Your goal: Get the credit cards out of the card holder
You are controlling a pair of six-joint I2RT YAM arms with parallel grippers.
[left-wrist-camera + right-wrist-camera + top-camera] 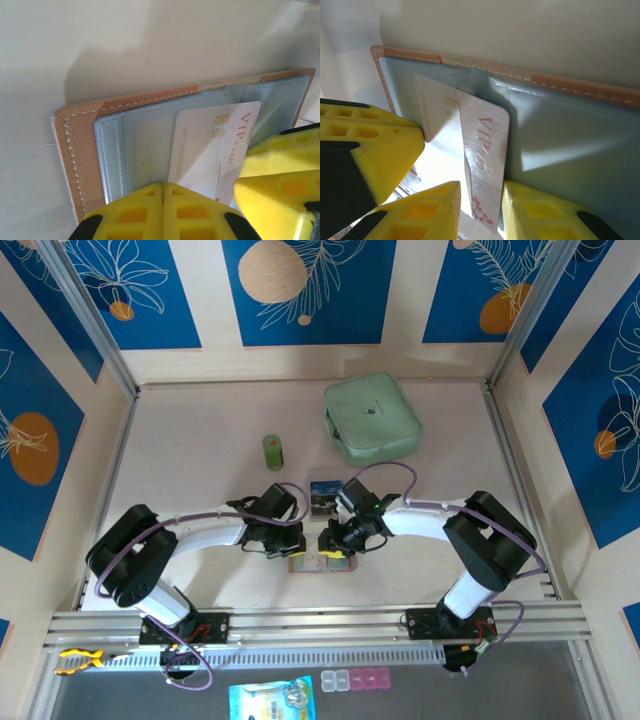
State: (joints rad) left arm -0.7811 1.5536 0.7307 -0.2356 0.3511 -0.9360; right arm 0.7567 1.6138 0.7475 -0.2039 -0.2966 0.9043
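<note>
My left fingers (162, 195), shut, pin the card holder (75, 150) — right fingers (480, 195) are closing around the VIP card (485, 140), long axis toward them.

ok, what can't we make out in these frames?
Top view: pinkish-tan leather card holder, too small to show its pockets.
Left wrist view: lower end of the white plastic VIP card, hidden behind the shut left hand.
Right wrist view: whether the right hand, flanking that card, actually grips it; contact hidden.
</note>
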